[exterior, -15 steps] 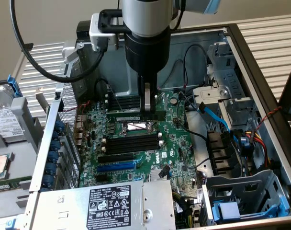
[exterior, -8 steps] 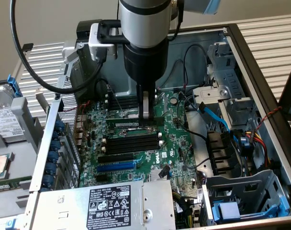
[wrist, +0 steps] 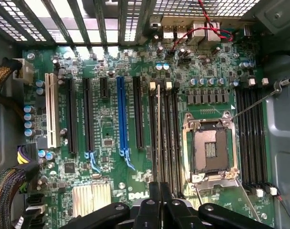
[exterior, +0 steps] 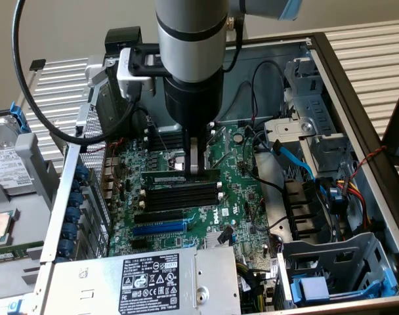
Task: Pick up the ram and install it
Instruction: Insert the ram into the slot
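1. Found the ram (wrist: pixel 158 133) standing on its long edge, in line with the bank of black memory slots (wrist: pixel 172 138) on the motherboard (wrist: pixel 107 119), between the blue slot (wrist: pixel 120 114) and the CPU socket (wrist: pixel 209 148).
2. Saw the gripper (wrist: pixel 158 191) drawn in narrow and clamped on the ram, with the fingers (wrist: pixel 147 210) pressed one to each flat face.
3. Placed the ram directly between and below the fingertips. In the exterior view, noted the gripper (exterior: pixel 196 164) holding it near one end, with most of the ram (exterior: pixel 170 176) reaching toward that view's left.
4. Could not tell which slot of the bank lay under the ram, nor whether its lower edge was touching a slot or hanging just above one.
5. Judged the ram light and stiff along its length, but thin and fragile: easily harmed by twisting or by pressure on the chips.
6. Judged the flat faces near the upper edge the right place to hold, well away from the contact edge, as appeared to be the case here.
7. Judged the smooth faces liable to slip in the fingers under a hard push.
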Controlling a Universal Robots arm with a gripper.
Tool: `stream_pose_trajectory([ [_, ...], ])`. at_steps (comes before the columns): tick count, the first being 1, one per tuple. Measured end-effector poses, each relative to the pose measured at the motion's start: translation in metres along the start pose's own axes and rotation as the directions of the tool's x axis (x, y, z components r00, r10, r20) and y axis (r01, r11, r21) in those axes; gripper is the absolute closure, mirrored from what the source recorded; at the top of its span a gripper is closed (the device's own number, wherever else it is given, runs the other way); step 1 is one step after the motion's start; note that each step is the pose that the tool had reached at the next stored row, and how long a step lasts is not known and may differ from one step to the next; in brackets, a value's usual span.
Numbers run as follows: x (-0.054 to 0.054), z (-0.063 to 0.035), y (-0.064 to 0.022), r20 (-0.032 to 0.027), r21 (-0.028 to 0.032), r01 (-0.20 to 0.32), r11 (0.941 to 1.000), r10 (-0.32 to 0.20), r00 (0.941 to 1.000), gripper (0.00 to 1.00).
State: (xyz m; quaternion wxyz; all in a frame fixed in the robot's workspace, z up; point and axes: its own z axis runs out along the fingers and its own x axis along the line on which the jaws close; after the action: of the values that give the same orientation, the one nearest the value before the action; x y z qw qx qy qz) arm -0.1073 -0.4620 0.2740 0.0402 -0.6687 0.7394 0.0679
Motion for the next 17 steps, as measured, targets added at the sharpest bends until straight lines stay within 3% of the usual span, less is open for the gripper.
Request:
stream_pose_trajectory([
  [9,0.002,0.0157,0.0051,0.0036,-0.0004,0.001,1.0,-0.001,1.0,0.88],
  [17,-0.002,0.0215,0.0055,0.0032,-0.0034,0.02,0.9998,-0.02,0.9998,0.88],
])
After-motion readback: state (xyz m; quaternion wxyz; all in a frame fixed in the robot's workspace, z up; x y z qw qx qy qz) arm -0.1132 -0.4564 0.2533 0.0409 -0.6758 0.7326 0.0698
